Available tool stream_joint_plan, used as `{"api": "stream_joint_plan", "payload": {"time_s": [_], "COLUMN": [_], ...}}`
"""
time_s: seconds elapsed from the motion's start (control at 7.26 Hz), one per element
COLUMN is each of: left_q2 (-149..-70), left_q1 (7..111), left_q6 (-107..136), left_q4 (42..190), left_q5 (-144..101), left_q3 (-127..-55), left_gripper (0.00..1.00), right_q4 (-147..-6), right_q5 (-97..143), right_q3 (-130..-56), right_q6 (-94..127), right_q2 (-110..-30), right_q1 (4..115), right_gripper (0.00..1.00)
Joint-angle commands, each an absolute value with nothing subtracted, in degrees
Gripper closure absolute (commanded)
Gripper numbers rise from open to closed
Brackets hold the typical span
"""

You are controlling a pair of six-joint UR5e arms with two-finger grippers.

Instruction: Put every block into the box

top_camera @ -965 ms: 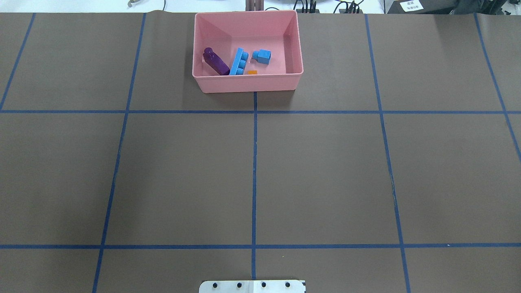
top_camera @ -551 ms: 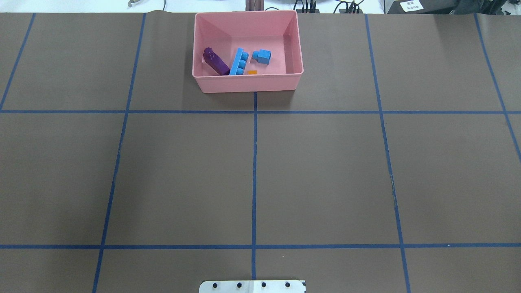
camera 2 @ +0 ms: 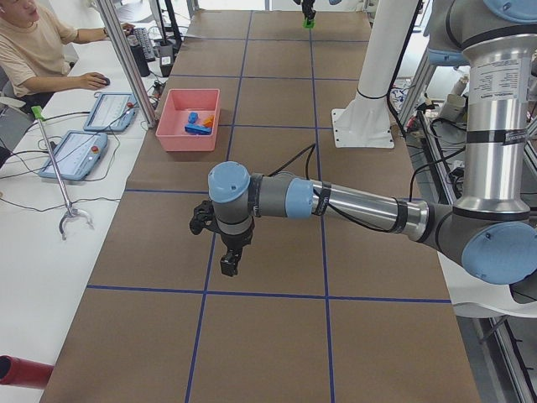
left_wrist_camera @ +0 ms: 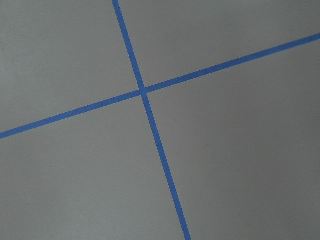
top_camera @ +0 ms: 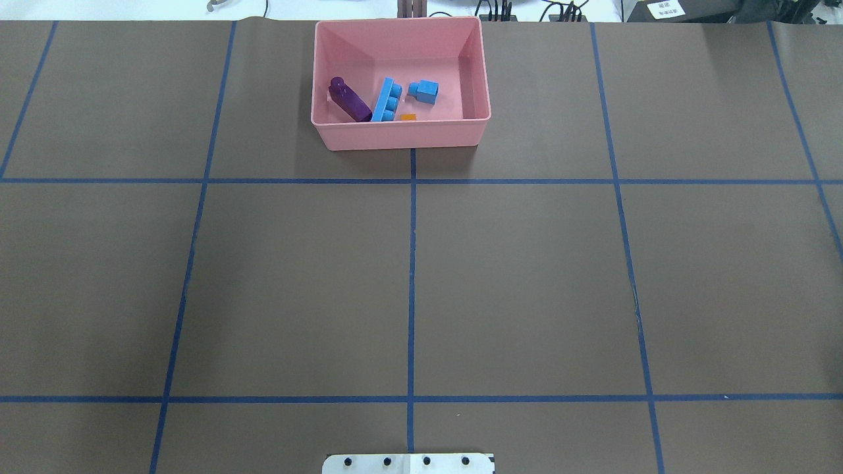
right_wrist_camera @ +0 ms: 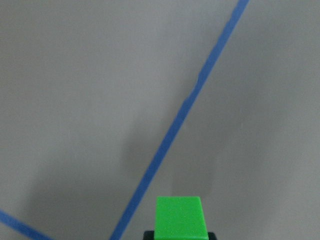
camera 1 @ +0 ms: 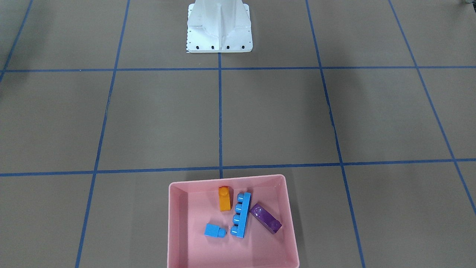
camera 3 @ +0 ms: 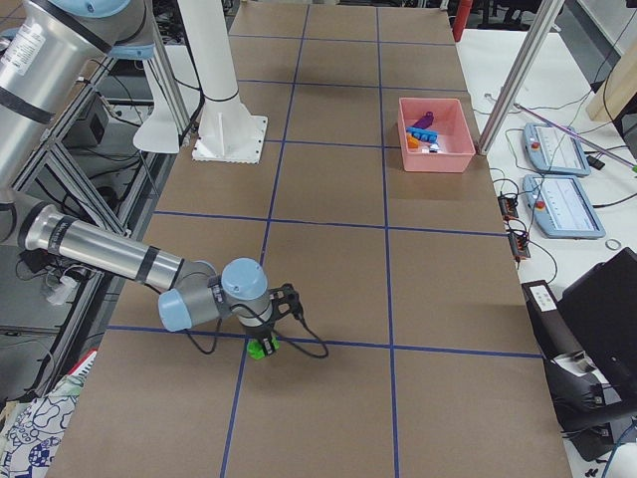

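The right gripper (camera 3: 263,340) clasps the green block (right_wrist_camera: 180,218) over the table's right end, its fingers nearly cut off in the wrist view. The left gripper (camera 2: 228,262) hangs at the left end, empty, and I cannot tell how far open it is. The purple block (top_camera: 350,102), long blue block (top_camera: 386,100), small blue block (top_camera: 425,91) and orange block (camera 1: 224,199) lie in the pink box (top_camera: 402,135). From overhead its near wall mostly hides the orange one.

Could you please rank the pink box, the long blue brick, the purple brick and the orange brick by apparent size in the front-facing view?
1. Pink box
2. Long blue brick
3. Purple brick, clearly shorter
4. Orange brick
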State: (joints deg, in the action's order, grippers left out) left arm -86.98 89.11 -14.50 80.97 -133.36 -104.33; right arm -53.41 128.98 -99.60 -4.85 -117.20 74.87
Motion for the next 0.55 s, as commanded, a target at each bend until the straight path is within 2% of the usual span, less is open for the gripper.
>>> {"api": "stream_joint_plan", "payload": {"time_s": [0.0, 0.41], "left_q2": [-86.14, -86.13], "left_q1": [89.03, 89.03], "left_q6": [-14.24, -13.71], "left_q4": [80.86, 80.77], "left_q5": [-133.42, -133.42], "left_q3": [-104.24, -104.33], "left_gripper": [0.0, 0.0], "right_q4": [-62.97, -78.42], "right_q5": [130.68, 131.57], "right_q3": [-100.02, -100.02], "right_q6": [-2.13, 10.24], "right_q2": [-102.2, -80.94], "right_q1": [75.41, 73.41], "right_gripper": [1.0, 1.0]}}
